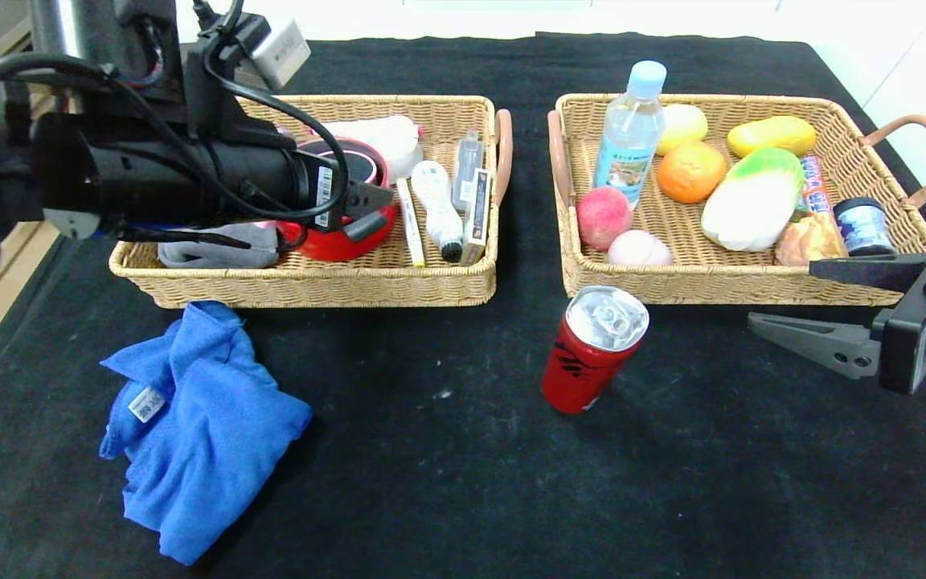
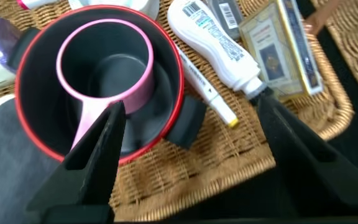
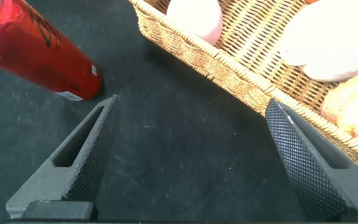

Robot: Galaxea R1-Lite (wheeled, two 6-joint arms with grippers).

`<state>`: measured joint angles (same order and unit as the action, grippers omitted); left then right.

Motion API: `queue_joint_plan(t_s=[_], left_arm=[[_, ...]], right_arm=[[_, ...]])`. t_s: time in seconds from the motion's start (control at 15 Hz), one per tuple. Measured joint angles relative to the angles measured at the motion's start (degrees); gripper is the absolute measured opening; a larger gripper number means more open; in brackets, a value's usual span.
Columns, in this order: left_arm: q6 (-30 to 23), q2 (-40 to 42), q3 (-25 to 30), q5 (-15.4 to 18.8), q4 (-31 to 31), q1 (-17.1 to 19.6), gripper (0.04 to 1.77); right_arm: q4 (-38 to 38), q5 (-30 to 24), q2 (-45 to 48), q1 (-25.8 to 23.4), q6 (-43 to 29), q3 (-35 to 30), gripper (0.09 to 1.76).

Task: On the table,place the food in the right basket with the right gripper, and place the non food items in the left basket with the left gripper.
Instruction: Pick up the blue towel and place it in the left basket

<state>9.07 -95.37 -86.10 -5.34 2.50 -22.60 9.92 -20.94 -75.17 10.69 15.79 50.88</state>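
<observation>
A red drink can [image 1: 592, 350] stands on the black table in front of the right basket [image 1: 720, 285]; it also shows in the right wrist view [image 3: 36, 56]. A crumpled blue cloth [image 1: 198, 426] lies in front of the left basket [image 1: 326, 289]. My left gripper [image 1: 370, 211] is open and empty, hovering over the left basket's front part next to a red pot [image 1: 342, 241]. In the left wrist view the gripper's left finger is over the edge of the pot [image 2: 166, 118] with a pink cup [image 2: 143, 81] inside. My right gripper [image 1: 780, 293] is open and empty, right of the can, low by the right basket's front wall [image 3: 229, 71].
The left basket holds a grey cloth [image 1: 222, 249], a marker [image 1: 410, 225], a white bottle [image 1: 440, 205] and small boxes [image 1: 475, 201]. The right basket holds a water bottle [image 1: 630, 137], an orange [image 1: 690, 171], a peach [image 1: 603, 217], a cabbage [image 1: 752, 201] and other food.
</observation>
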Motion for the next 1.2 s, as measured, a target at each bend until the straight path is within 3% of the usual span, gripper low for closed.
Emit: queue_joint_plan(t_s=[0.6, 0.93, 1.2], left_arm=[[4.8, 13.1, -1.3, -1.8, 25.8, -2.6, 1.66], [4.8, 15.1, -1.0, -7.3, 34.4, -2.1, 1.69], [4.8, 15.5, 0.6, -7.9, 38.4, -0.5, 1.7]], right_arm=[[-0.1, 0.0, 0.0, 0.0, 0.0, 0.0, 1.71], [0.0, 0.0, 0.0, 0.0, 0.0, 0.0, 1.71], [0.0, 0.0, 0.0, 0.0, 0.0, 0.0, 1.71]])
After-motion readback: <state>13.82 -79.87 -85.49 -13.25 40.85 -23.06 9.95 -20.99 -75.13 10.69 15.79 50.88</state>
